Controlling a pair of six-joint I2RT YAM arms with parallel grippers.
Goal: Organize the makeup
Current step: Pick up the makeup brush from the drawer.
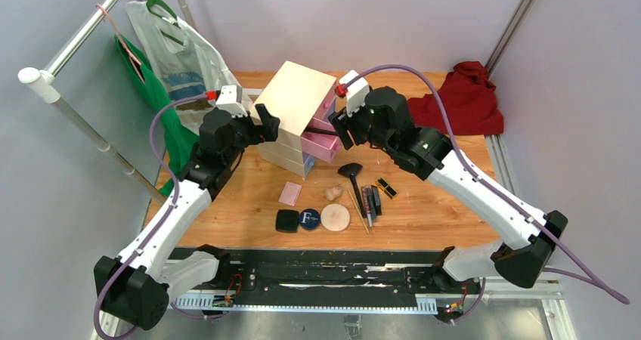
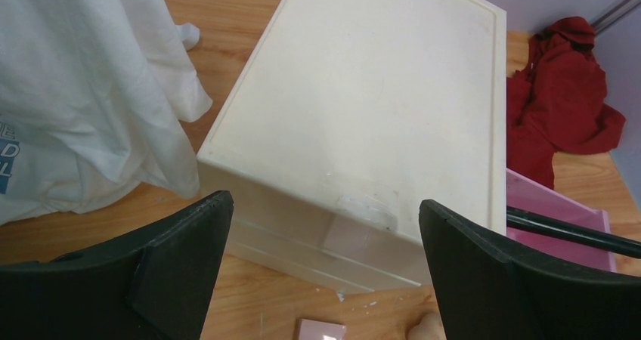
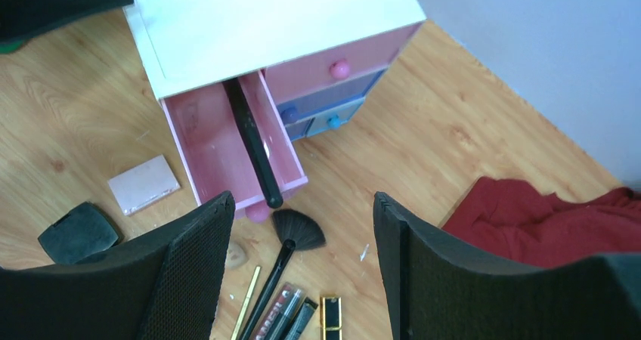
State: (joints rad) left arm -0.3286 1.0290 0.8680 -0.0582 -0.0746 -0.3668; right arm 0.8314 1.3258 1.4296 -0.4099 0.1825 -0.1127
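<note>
The makeup lies on the wooden table in front of the cream chest (image 1: 295, 102): black square compact (image 1: 286, 221), navy compact (image 1: 308, 219), beige puff (image 1: 335, 217), pink square (image 1: 290, 193), sponge (image 1: 331, 193), fan brush (image 1: 351, 175), pencils (image 1: 369, 202), lipstick (image 1: 386, 187). A long black stick (image 3: 253, 147) lies in the open pink drawer (image 3: 204, 140), its end over the front. My right gripper (image 3: 302, 204) hangs open and empty above the drawer front and brush (image 3: 297, 230). My left gripper (image 2: 325, 202) is open at the chest's (image 2: 378, 106) left side, holding nothing.
A white shirt and a green garment (image 1: 162, 106) hang from a rack at the left, close to my left arm. A red cloth (image 1: 465, 98) lies at the back right. Grey walls close in the table behind and at both sides.
</note>
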